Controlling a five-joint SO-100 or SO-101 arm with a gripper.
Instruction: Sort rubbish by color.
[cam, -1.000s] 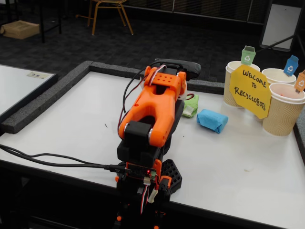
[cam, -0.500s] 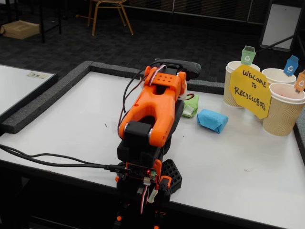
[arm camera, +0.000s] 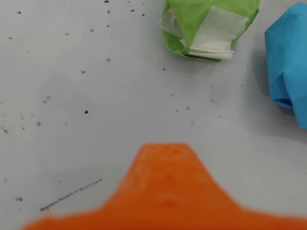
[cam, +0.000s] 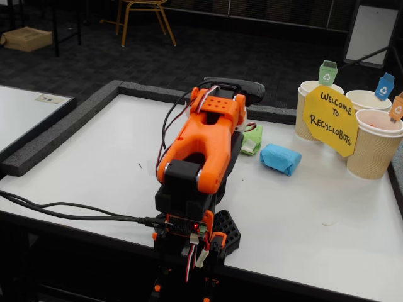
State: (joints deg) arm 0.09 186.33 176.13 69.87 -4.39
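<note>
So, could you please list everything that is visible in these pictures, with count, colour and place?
green lump: one, green with a white patch, on the table beside the arm; also in the wrist view.
blue lump: one, blue, right of the green one in the fixed view.
paper cups: three, beige, ribbed, at the table's far right, with coloured tags.
sign: one, yellow, in front of the cups.
table: two, white, one with a grey foam border, the other at the left edge.
chair: one, yellow, in the background.
cable: black, over the table's near edge.
arm: one, orange and black, folded low.
gripper: only a blurred orange part shows.
</note>
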